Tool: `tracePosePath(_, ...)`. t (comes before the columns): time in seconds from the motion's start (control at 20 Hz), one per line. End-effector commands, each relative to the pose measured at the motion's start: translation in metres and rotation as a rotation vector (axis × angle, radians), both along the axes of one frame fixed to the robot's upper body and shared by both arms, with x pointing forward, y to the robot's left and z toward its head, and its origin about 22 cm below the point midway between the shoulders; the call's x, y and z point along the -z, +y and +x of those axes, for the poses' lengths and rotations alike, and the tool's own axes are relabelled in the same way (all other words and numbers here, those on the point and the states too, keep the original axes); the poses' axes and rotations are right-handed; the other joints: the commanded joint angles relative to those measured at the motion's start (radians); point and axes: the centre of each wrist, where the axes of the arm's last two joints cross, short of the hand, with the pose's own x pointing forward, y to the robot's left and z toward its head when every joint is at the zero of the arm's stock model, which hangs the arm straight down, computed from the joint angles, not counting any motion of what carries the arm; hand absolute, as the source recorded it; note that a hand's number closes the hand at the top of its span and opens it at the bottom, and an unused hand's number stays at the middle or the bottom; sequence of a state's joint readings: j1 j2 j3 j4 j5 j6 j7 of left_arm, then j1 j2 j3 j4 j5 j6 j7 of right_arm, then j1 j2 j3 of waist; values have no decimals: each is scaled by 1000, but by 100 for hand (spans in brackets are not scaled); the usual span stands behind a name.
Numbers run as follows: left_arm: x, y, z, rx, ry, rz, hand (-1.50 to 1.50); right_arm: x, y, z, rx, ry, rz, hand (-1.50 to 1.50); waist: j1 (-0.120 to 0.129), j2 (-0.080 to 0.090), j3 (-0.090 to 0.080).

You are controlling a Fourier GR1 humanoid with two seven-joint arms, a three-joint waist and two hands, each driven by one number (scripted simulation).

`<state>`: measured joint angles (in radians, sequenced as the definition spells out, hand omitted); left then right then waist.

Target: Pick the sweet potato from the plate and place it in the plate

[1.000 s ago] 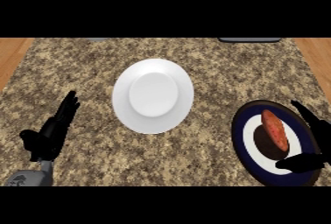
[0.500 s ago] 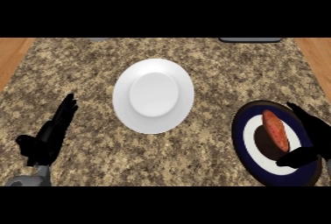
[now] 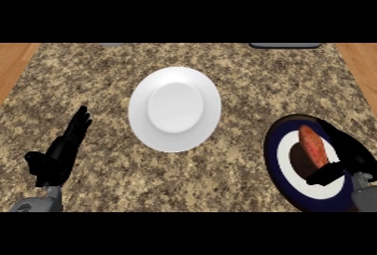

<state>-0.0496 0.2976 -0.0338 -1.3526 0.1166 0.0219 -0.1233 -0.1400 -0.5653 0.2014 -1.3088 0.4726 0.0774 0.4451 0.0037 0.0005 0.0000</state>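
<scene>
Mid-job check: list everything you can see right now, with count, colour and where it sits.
white plate: one, white, centre of the counter, nothing on it
dark plate: one, dark blue rim with white inside, right near edge
sweet potato: one, orange-red, lying on the dark plate
counter: one, speckled brown stone
left robot hand: one, black, open, resting at lower left
right robot hand: one, black, open, around the sweet potato over the dark plate

No readable text, labels, brands, numbers or signs anywhere in head view.
</scene>
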Motion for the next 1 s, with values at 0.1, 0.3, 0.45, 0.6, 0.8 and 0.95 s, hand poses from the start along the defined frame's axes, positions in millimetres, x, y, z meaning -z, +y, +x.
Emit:
tracePosePath(0.1, 12, 0, -4, 5, 8, 4, 0, 18, -12, 19, 25, 23, -24, -150, 1, 0, 0)
tracePosePath(0.3, 13, 13, 0, 10, -5, 2, 0, 38, -10, 20, -27, 72, 43, 150, 2, 1, 0)
tracePosePath(0.45, 1, 7, 4, -1, -1, -8, 0, 35, 10, 17, -99, 26, 33, 150, -1, -1, 0)
tracePosePath(0.6, -9, 3, 17, -19, -3, -4, 0, 37, -13, 17, -109, 38, 28, 150, -2, 0, 0)
tracePosePath(0.8, 1, -6, -1, 8, 3, -12, 0, 51, -12, 20, -131, -22, 24, 150, 2, -1, 0)
tracePosePath(0.95, -3, -1, 8, -10, 6, 3, 0, 40, 0, 17, -152, -147, -38, 150, -4, -2, 0)
